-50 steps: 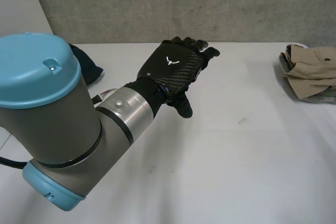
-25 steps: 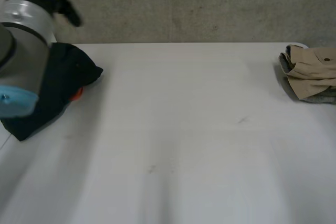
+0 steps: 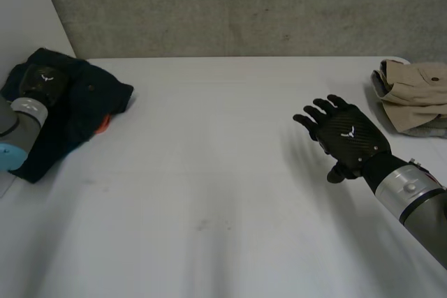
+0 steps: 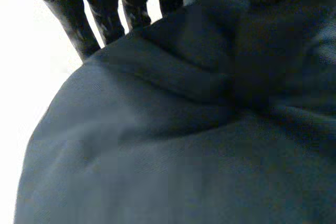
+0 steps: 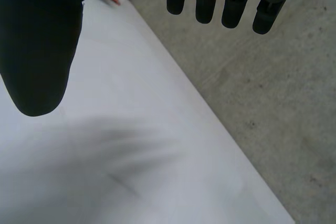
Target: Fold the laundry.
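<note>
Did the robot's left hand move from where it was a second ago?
Yes. The left hand swung leftward from above the middle of the white table. It is now over the dark blue garment, farther from the folded beige clothes.

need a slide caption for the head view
Left hand on the dark garment; right hand hovers open over the white table near folded beige clothes.
</note>
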{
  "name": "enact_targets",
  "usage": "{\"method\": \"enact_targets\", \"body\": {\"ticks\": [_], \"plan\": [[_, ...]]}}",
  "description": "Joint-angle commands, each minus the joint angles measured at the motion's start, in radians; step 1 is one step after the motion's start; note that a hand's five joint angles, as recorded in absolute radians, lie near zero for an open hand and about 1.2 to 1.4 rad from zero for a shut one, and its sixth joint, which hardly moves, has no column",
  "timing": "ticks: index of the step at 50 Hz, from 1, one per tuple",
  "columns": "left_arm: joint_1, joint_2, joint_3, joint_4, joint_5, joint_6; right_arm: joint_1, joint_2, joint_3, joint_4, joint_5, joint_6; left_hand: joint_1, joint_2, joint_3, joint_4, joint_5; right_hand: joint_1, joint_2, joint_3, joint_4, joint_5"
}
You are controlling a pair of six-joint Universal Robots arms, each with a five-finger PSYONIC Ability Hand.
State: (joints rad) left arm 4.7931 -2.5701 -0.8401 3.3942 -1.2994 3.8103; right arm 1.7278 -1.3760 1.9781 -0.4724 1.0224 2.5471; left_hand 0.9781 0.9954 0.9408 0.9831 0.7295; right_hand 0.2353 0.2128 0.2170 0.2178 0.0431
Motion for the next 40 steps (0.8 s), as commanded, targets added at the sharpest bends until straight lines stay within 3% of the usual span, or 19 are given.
{"method": "enact_targets", "body": {"ticks": [1,6,11,16,20,21,22,23,25,35,40], "plan": [[-0.1,0.161,-0.111,0.094,-0.093,-0.079,-0.008,-0.029,0.025,-0.006,0.015,-0.001,0.418,0.401,0.455,0.413,0.492,-0.061,-0.038,-0.042,-0.043,-0.043],[-0.234,0.408,-0.305,0.186,-0.107,-0.314,-0.008,-0.069,0.012,-0.006,0.071,0.008,0.418,0.401,0.455,0.413,0.492,-0.061,-0.038,-0.042,-0.043,-0.043],[-0.407,0.579,-0.404,0.145,-0.106,-0.463,-0.01,-0.11,-0.013,-0.006,0.166,0.039,0.418,0.401,0.455,0.413,0.492,-0.061,-0.038,-0.042,-0.043,-0.043],[-0.605,0.568,-0.425,0.093,-0.136,-0.491,-0.01,-0.126,-0.033,-0.005,0.249,0.105,0.418,0.401,0.455,0.413,0.492,-0.061,-0.038,-0.042,-0.043,-0.043],[-0.775,0.441,-0.398,0.077,-0.257,-0.489,-0.008,-0.123,-0.035,-0.003,0.262,0.113,0.418,0.401,0.455,0.413,0.492,-0.061,-0.038,-0.042,-0.043,-0.043],[-0.798,0.424,-0.387,0.076,-0.27,-0.488,-0.008,-0.121,-0.035,-0.003,0.262,0.114,0.375,0.358,0.412,0.37,0.449,-0.061,-0.038,-0.042,-0.043,-0.043],[-0.821,0.404,-0.375,0.074,-0.28,-0.485,-0.008,-0.121,-0.035,-0.002,0.262,0.114,-0.079,-0.096,-0.042,-0.084,-0.005,-0.061,-0.038,-0.042,-0.043,-0.043],[-0.837,0.389,-0.364,0.068,-0.29,-0.48,-0.008,-0.118,-0.035,0.003,0.262,0.114,-0.423,-0.441,-0.386,-0.429,-0.349,-0.061,-0.038,-0.042,-0.043,-0.043],[-0.861,0.36,-0.349,0.054,-0.304,-0.459,-0.011,-0.114,-0.036,0.02,0.262,0.12,-0.69,-0.708,-0.653,-0.695,-0.616,-0.061,-0.038,-0.042,-0.043,-0.043],[-0.854,0.453,-0.392,-0.007,-0.305,-0.4,-0.076,-0.11,-0.097,0.112,0.26,0.122,-0.735,-0.752,-0.698,-0.74,-0.661,-0.061,-0.038,-0.042,-0.043,-0.043],[-0.777,0.559,-0.456,-0.018,-0.305,-0.396,-0.079,-0.117,-0.142,0.227,0.255,0.124,-0.729,-0.747,-0.692,-0.734,-0.655,-0.061,-0.038,-0.042,-0.043,-0.043]]}}
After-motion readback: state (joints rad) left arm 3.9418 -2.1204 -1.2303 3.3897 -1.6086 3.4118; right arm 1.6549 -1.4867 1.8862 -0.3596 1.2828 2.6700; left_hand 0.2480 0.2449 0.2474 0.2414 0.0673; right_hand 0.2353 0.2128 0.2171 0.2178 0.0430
